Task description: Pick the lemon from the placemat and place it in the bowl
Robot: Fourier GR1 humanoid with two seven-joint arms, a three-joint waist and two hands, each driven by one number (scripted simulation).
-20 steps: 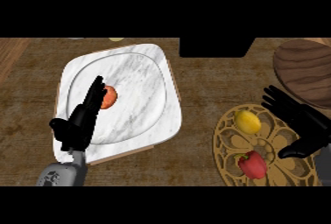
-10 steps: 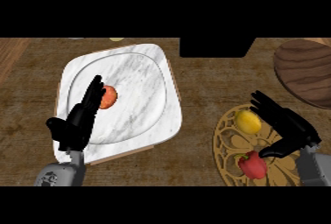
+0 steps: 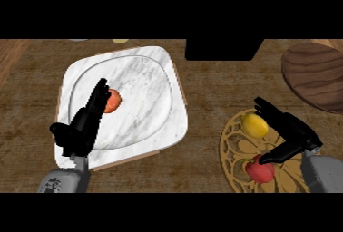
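Here, lemon (image 3: 255,125) just beside right hand (image 3: 291,132)

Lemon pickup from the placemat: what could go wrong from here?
The red pepper lies close beside the lemon on the round placemat, under the right hand's thumb, so closing fingers may catch or knock it. The lemon is round and could roll off. The wooden bowl is partly out of view, so placing is harder to judge.

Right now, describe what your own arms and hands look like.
Both arms end in a black robot hand with jointed fingers and a thumb: the left robot hand at the view's left, the right robot hand at its right. Behind each is a grey, rounded forearm, entering from the lower edge. No cables or sleeves show, but the left forearm has a dark marking.
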